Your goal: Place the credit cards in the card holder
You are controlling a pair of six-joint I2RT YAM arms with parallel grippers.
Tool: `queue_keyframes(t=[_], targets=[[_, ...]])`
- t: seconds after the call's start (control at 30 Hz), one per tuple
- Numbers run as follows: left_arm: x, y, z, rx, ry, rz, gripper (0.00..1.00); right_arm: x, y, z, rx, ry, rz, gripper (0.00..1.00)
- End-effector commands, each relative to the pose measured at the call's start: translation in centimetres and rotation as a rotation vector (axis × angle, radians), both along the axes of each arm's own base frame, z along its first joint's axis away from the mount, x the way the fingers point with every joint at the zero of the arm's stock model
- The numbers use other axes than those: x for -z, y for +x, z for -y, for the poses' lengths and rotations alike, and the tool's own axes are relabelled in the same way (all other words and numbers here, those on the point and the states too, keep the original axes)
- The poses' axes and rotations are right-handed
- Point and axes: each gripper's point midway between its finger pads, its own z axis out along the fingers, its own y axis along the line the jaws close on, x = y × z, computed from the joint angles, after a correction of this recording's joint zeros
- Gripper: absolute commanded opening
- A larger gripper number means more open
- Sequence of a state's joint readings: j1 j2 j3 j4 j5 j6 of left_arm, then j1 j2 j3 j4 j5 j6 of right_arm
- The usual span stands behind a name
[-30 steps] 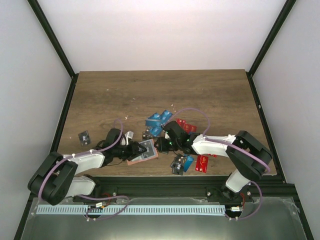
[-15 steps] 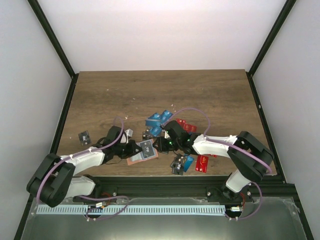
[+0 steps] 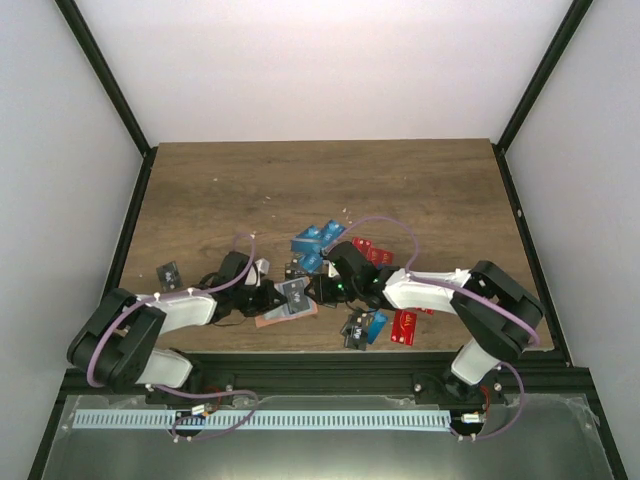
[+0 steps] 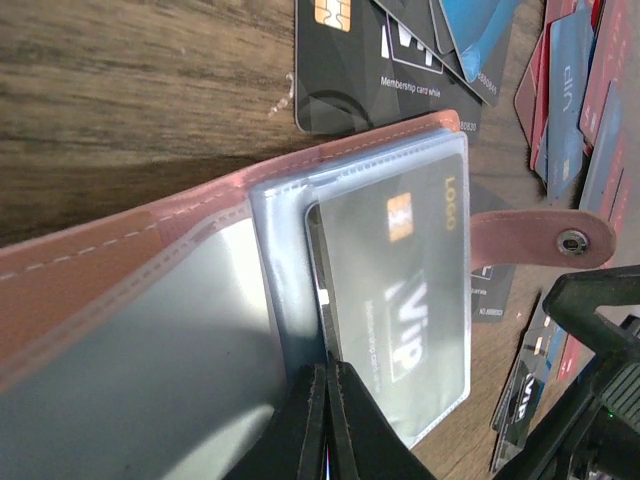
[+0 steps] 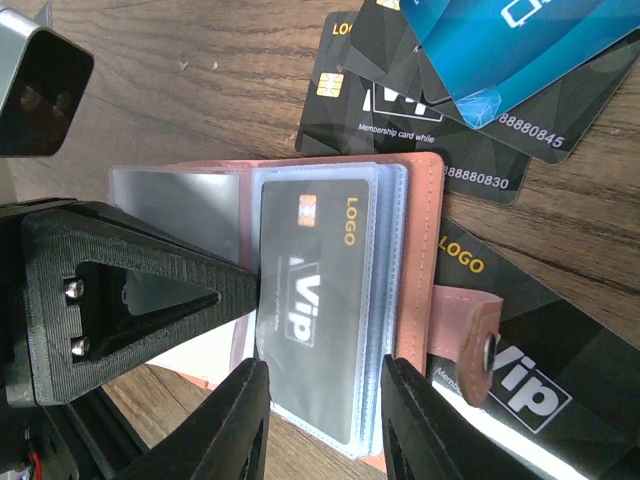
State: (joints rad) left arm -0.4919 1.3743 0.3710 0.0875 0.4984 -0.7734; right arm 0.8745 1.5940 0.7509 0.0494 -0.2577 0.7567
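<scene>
The pink card holder (image 3: 270, 321) lies open near the front edge, its clear sleeves (image 4: 290, 250) fanned out. A black VIP credit card (image 4: 400, 270) sits inside the top sleeve (image 5: 310, 290). My left gripper (image 4: 328, 368) is shut, its tips meeting the card's near edge at the sleeve mouth. My right gripper (image 5: 325, 410) hovers part open close to the sleeve stack. Loose credit cards (image 3: 318, 240) in blue, black and red lie behind and to the right of the holder.
The holder's snap strap (image 4: 535, 240) sticks out over loose black cards (image 5: 520, 380). More red and black cards (image 3: 385, 325) lie by the front right edge. A single black card (image 3: 168, 273) lies at the far left. The left finger (image 5: 140, 300) fills the right wrist view's left side.
My left gripper has closed and moved slightly back and right, onto the card's edge. The holder shifted a little with it. The right arm has hardly moved.
</scene>
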Motion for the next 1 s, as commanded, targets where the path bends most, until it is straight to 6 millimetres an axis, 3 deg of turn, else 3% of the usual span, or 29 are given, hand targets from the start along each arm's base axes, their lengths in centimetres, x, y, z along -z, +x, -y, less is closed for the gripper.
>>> queue_keyframes(t=[0.0, 0.37, 0.97], targets=[[0.5, 0.7, 0.1, 0.016, 0.032, 0.036, 0.04, 0.2, 0.1, -0.6, -0.016, 0.010, 0.000, 0.33], [3.0, 0.3, -0.6, 0.026, 0.121, 0.008, 0.04, 1.7, -0.1, -0.9, -0.031, 0.003, -0.035, 0.36], [3.6, 0.0, -0.7, 0.029, 0.144, 0.001, 0.04, 1.4, -0.4, -1.4, -0.061, 0.034, -0.047, 0.36]])
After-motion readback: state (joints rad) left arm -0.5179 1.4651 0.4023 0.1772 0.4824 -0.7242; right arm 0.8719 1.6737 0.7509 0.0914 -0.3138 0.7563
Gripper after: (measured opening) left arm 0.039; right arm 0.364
